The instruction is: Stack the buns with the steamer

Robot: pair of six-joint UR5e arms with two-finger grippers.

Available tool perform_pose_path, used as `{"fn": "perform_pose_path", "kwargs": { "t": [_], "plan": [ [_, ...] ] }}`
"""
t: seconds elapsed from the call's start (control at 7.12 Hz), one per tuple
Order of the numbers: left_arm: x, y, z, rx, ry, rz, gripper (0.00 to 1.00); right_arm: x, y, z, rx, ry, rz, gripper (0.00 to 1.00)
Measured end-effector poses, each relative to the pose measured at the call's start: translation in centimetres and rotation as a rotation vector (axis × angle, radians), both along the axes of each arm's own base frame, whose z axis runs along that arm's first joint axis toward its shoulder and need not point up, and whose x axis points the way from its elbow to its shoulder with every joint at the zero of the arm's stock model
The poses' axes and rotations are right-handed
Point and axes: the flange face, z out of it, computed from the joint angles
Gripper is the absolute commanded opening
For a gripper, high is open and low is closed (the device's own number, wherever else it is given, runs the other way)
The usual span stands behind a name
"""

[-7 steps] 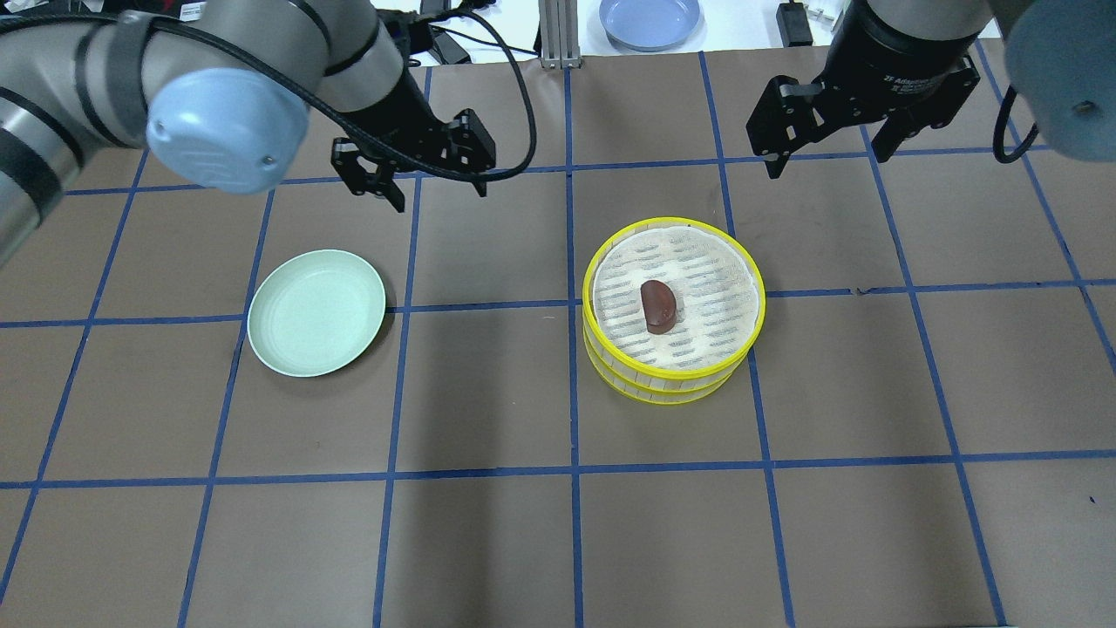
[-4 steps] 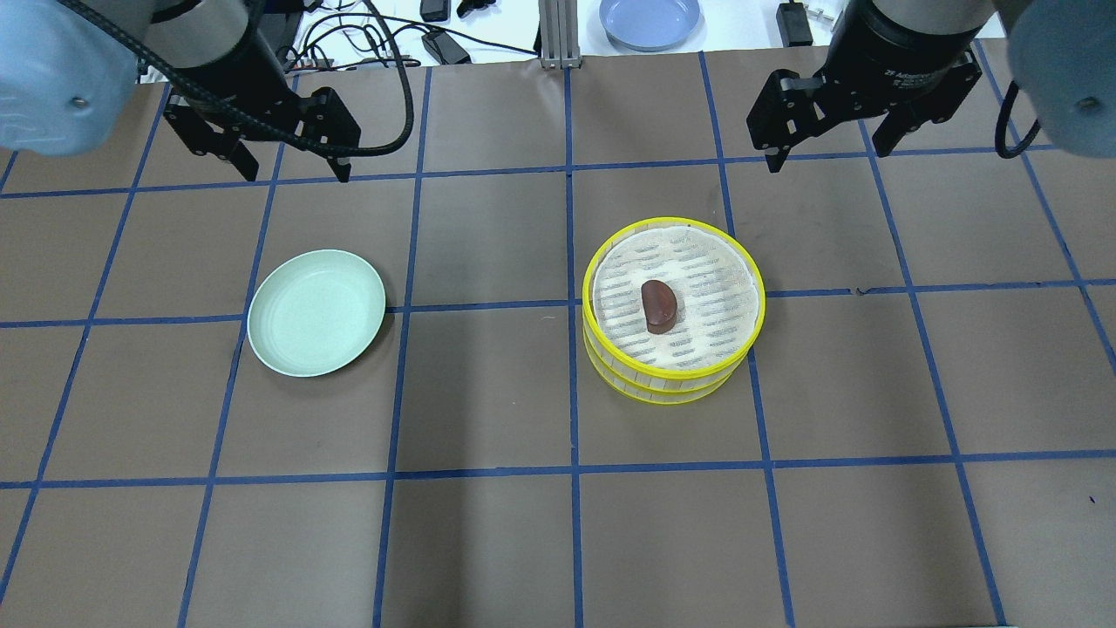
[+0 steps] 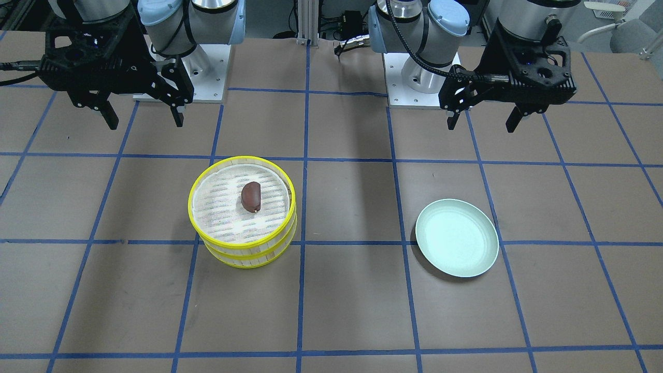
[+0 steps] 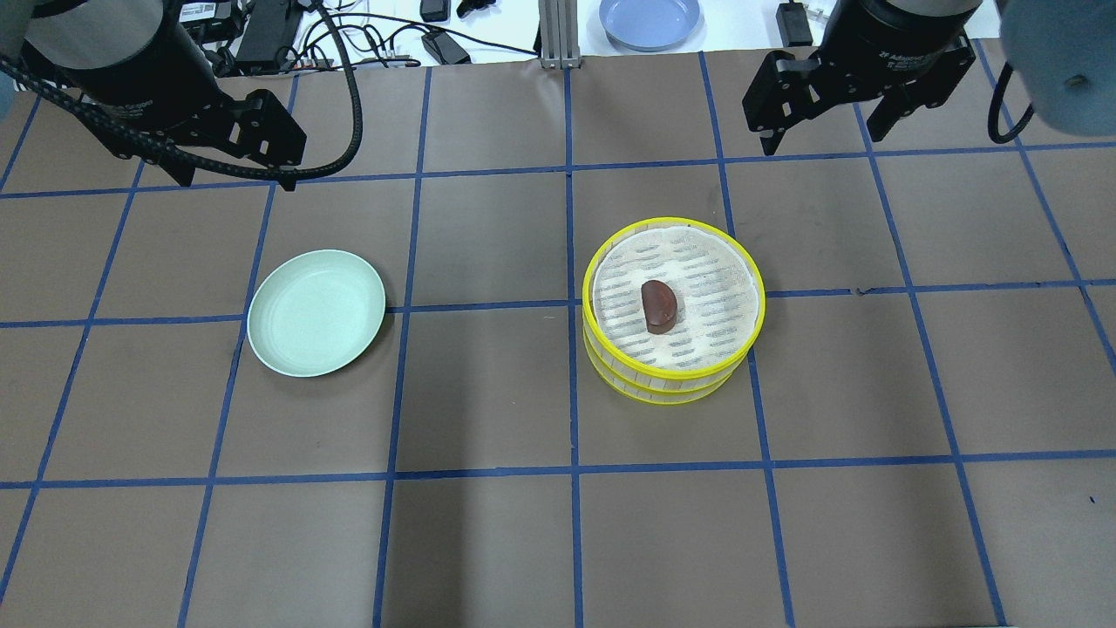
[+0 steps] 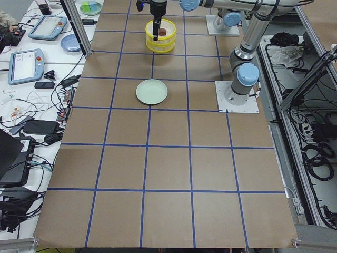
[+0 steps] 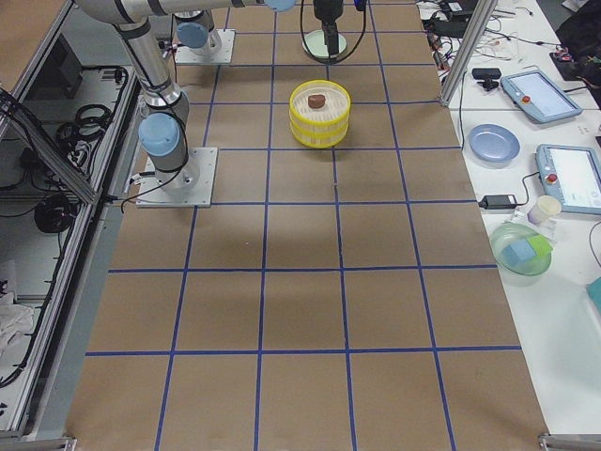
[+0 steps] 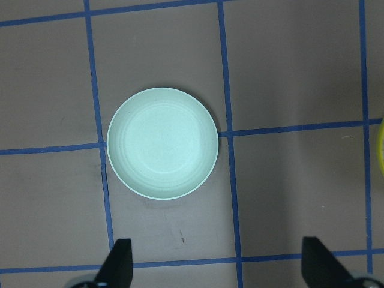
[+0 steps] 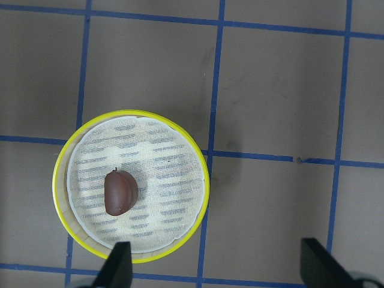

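The steamer (image 4: pixel 676 384) is two yellow-rimmed trays stacked right of centre; it also shows in the front view (image 3: pixel 242 255) and the right wrist view (image 8: pixel 162 180). The dark reddish-brown bun (image 4: pixel 659 306) lies on the top tray's slatted floor, also seen from the front (image 3: pixel 251 197) and the right wrist (image 8: pixel 119 192). The pale cream bun is hidden. My left gripper (image 4: pixel 237 179) is open and empty, high over the back left, beyond the plate. My right gripper (image 4: pixel 824 141) is open and empty, high behind and to the right of the steamer.
An empty mint-green plate (image 4: pixel 316 312) lies left of centre, below my left wrist camera (image 7: pixel 162 143). A blue plate (image 4: pixel 649 19) and cables (image 4: pixel 384 39) sit beyond the table's far edge. The arm bases (image 3: pixel 414 77) stand at the robot's side.
My left arm has swung left and back, from near the table's centre line to over the back left. My right gripper has drawn slightly back. Both stay open.
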Motion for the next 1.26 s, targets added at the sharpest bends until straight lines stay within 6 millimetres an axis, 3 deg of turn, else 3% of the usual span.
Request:
{"fn": "perform_pose_path", "kwargs": {
  "t": [1.26],
  "plan": [
    [-0.2, 1.1, -1.3, 0.029, 0.010, -0.002, 1.00, -0.1, 0.0, -0.1, 0.002, 0.008, 0.004, 1.00]
  ]
}}
